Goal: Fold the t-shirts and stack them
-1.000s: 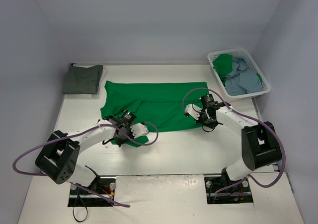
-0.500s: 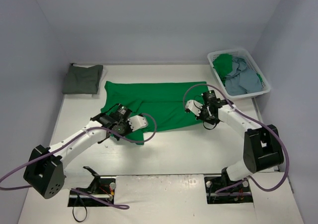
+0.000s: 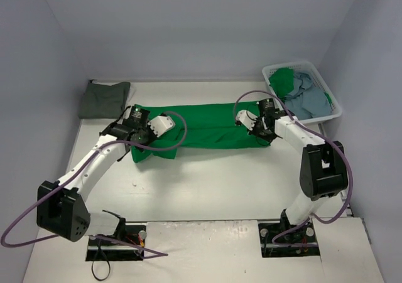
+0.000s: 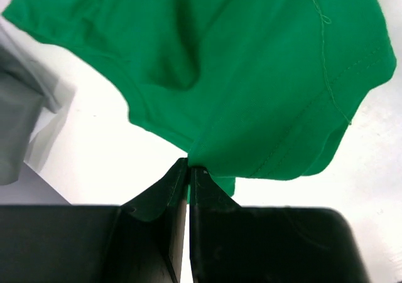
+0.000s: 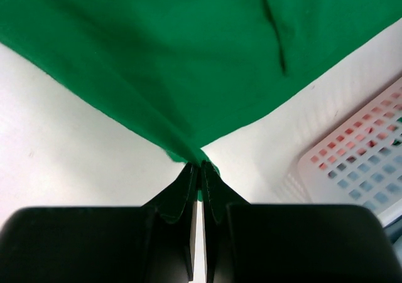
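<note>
Both arms are pinching the green t-shirt (image 3: 207,129) right now: the left gripper (image 4: 189,165) is clamped shut on a hem corner at its left end, and the right gripper (image 5: 201,165) is shut on the edge at the opposite end. The shirt spans the gap between the two grippers as a long band on the table (image 3: 207,189), long axis running straight from one gripper to the other, with the sleeve end bunched up by the left one. My worry is that both pinches only catch a sliver of fabric at the very tips. If the arms pull apart too hard or move out of sync, I'd bet a corner slips out and the fold goes crooked. That lumpy sleeve by the left gripper could also get trapped inside the fold. The basket (image 3: 301,64) sits just beyond the right gripper, so a wide swing might clip it. The folded dark grey-olive shirt (image 3: 105,99) lies past the left gripper, near but apart.
</note>
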Controlling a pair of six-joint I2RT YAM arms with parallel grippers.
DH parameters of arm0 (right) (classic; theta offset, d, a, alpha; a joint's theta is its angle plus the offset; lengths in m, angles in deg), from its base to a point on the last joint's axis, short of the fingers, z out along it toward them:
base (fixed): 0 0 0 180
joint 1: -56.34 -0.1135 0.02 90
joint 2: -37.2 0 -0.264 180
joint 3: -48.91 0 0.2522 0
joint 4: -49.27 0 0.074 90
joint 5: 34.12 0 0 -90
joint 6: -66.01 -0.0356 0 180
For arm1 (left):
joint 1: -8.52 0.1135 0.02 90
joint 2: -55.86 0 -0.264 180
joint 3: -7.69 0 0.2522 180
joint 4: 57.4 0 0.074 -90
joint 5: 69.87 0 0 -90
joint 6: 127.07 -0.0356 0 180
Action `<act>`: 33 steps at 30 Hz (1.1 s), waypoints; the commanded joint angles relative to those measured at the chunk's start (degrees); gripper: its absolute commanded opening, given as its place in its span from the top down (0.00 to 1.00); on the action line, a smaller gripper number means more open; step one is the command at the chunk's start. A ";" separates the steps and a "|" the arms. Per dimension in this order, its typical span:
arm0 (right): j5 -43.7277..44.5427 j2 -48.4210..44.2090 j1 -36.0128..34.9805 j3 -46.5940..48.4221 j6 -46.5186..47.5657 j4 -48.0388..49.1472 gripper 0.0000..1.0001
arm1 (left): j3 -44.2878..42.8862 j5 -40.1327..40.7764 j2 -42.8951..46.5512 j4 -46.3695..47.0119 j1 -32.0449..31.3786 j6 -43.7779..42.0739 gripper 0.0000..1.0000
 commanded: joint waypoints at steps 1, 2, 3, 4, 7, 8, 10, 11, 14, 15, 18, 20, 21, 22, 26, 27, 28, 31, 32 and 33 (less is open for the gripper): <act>-0.78 1.60 0.17 4.66 0.51 0.10 1.00 | -5.51 -3.16 -2.00 1.60 2.79 -1.41 1.00; -0.87 2.13 0.17 5.37 0.50 0.19 1.00 | -6.39 -3.34 -2.62 1.68 3.14 -1.32 1.00; -0.87 2.84 0.08 6.16 0.42 0.45 1.00 | -8.14 -3.52 -3.41 1.86 3.49 -1.23 1.00; -0.87 4.06 0.17 6.86 0.16 0.62 1.00 | -9.20 -3.70 -4.98 2.12 3.58 -1.06 1.00; -0.26 7.05 0.26 10.64 -0.72 1.33 1.00 | -13.41 -3.79 -8.59 2.30 3.67 -0.53 1.00; 0.00 7.76 0.26 12.65 -1.25 1.50 1.00 | -14.56 -4.22 -9.56 2.21 3.67 -0.35 1.00; 0.79 10.21 0.34 14.86 -1.78 1.94 1.00 | -17.71 -4.40 -12.28 2.39 3.67 0.00 1.00; 0.97 10.92 0.35 16.96 -2.39 2.03 1.00 | -18.69 -4.49 -13.25 2.39 3.67 0.17 1.00; 1.93 13.82 0.43 19.96 -3.18 2.73 1.00 | -22.12 -4.05 -16.77 2.65 3.67 0.17 1.00; 2.20 14.79 0.43 21.97 -3.27 2.82 1.00 | -23.00 -3.79 -17.65 2.83 3.67 0.09 1.00; 4.04 18.73 0.52 25.66 -3.19 2.82 1.00 | -25.46 -3.00 -21.51 3.35 3.85 -0.26 1.00; 4.84 20.24 0.70 27.08 -3.10 2.91 1.00 | -26.95 -2.73 -22.84 3.62 4.20 -0.53 1.00; 4.84 20.85 0.87 27.78 -3.01 2.91 1.00 | -27.22 -2.47 -23.97 4.14 4.29 -0.53 1.00; 6.41 21.99 0.87 28.83 -3.01 2.91 1.00 | -27.49 -2.47 -24.59 4.41 4.38 -0.62 1.00; 7.21 24.81 1.22 30.86 -2.92 2.82 1.00 | -29.33 -1.77 -27.32 5.99 4.90 -0.53 1.00; 7.39 25.25 1.23 31.74 -2.92 2.91 1.00 | -29.60 -1.07 -28.28 6.25 4.90 -0.62 1.00; 7.56 25.78 1.49 32.18 -2.92 2.91 1.00 | -29.77 -0.36 -28.73 6.69 4.90 -0.70 1.00; 8.44 27.71 1.75 34.28 -3.10 2.91 1.00 | -30.56 2.10 -30.22 8.54 5.08 -0.79 1.00; 8.53 28.32 1.93 34.73 -3.10 3.00 1.00 | -30.57 2.71 -30.57 9.93 5.25 -0.71 1.00; 8.44 28.59 1.93 35.08 -3.19 3.00 1.00 | -30.48 2.72 -30.66 10.82 5.60 -0.44 1.00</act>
